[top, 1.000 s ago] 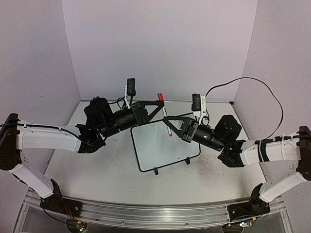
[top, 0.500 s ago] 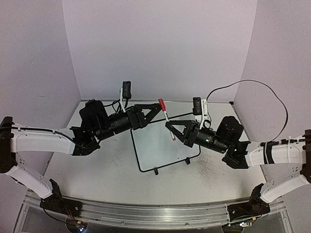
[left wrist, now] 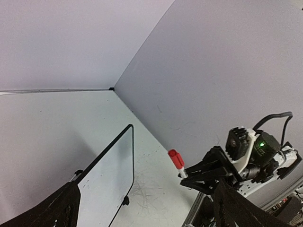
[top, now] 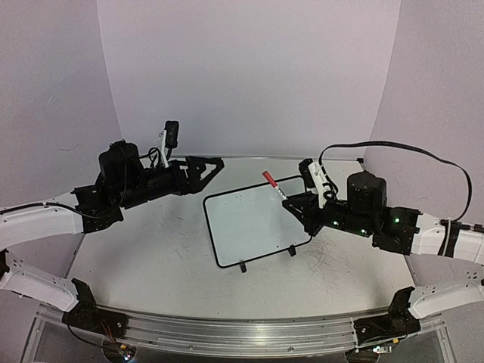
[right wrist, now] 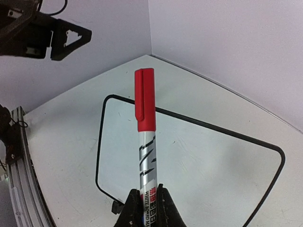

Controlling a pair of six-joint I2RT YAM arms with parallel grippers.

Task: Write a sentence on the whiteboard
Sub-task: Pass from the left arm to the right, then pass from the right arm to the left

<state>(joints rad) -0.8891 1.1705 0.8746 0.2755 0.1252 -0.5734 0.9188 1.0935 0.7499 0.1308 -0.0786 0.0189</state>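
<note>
The whiteboard [top: 249, 227] lies flat mid-table, white with a thin black frame, and its face is blank [right wrist: 203, 161]. My right gripper [top: 296, 203] is shut on the lower barrel of a marker [right wrist: 147, 142] whose red cap [top: 270, 178] is on and points up-left over the board's far right corner. In the right wrist view the fingers [right wrist: 132, 208] pinch the barrel at its printed label. My left gripper [top: 213, 168] hangs open and empty beyond the board's far left corner, well apart from the marker. From the left wrist the marker [left wrist: 176, 161] and board [left wrist: 106, 179] both show.
Lilac walls close the table at the back and both sides. A black cable [top: 423, 155] loops above the right arm. The grey tabletop [top: 151, 257] is scuffed near the board's right foot [top: 292, 251]. A metal rail [top: 227, 329] runs along the near edge.
The left gripper opened, let go of the marker's capped end and drew back to the left. The right arm shifted right with the marker, which now tilts up-left.
</note>
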